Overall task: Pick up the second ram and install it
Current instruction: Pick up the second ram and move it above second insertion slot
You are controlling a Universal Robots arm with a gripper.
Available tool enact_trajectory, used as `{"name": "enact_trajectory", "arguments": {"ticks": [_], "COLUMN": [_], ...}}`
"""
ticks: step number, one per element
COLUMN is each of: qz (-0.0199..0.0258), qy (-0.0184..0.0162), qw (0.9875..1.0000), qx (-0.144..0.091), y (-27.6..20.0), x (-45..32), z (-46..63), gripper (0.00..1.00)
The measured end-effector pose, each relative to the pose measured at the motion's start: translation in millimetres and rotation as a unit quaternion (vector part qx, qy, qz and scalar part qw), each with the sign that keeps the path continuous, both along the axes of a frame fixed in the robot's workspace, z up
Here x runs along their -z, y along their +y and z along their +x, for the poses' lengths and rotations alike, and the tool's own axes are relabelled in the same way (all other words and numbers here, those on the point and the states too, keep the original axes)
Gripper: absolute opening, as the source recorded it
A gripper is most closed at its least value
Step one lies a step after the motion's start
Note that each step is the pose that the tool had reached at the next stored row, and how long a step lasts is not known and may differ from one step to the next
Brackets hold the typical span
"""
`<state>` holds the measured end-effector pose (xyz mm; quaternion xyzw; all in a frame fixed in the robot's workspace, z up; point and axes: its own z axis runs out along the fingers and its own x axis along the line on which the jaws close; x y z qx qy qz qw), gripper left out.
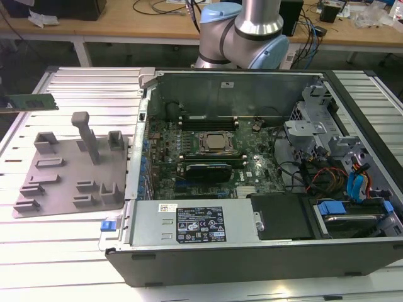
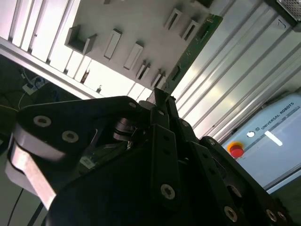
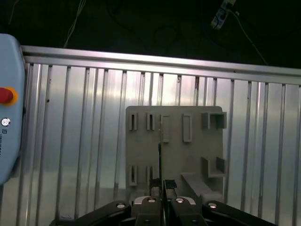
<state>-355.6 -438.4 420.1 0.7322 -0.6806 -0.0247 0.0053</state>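
Note:
The second ram (image 1: pixel 28 102) is a thin green stick hanging above the ribbed table at the exterior view's far left, higher than the grey plastic plate (image 1: pixel 69 176). In the second wrist view the ram (image 2: pixel 190 49) runs out from my gripper (image 2: pixel 162 97) over the plate (image 2: pixel 131 23). Seen edge-on in the first wrist view, the ram (image 3: pixel 160 150) is a dark line rising from my gripper (image 3: pixel 162 187), whose fingers (image 3: pixel 151 190) are shut on its middle. The plate (image 3: pixel 174 146) with its raised blocks lies below it.
The open computer case (image 1: pixel 352 88) takes up the middle and right of the exterior view, with the motherboard (image 1: pixel 252 170), the silver processor (image 1: pixel 217 141) and memory slots (image 1: pixel 208 119) inside. A pendant with a red button (image 2: pixel 235 149) lies on the ribbed table (image 3: pixel 70 141).

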Motion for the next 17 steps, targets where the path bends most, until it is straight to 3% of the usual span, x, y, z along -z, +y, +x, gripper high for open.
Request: {"name": "enact_trajectory", "arguments": {"ticks": [3, 10, 17], "qz": [0.0000, 0.0000, 0.0000], "qy": [0.0001, 0.0001, 0.0001], "qw": [1.0000, 1.0000, 1.0000], "qx": [0.000, 0.000, 0.000], "y": [0.0, 0.1, 0.5], "x": [0.3, 0.6, 0.9], "z": [26.7, 54.5, 74.9], "gripper": [0.11, 0.11, 0.11]}}
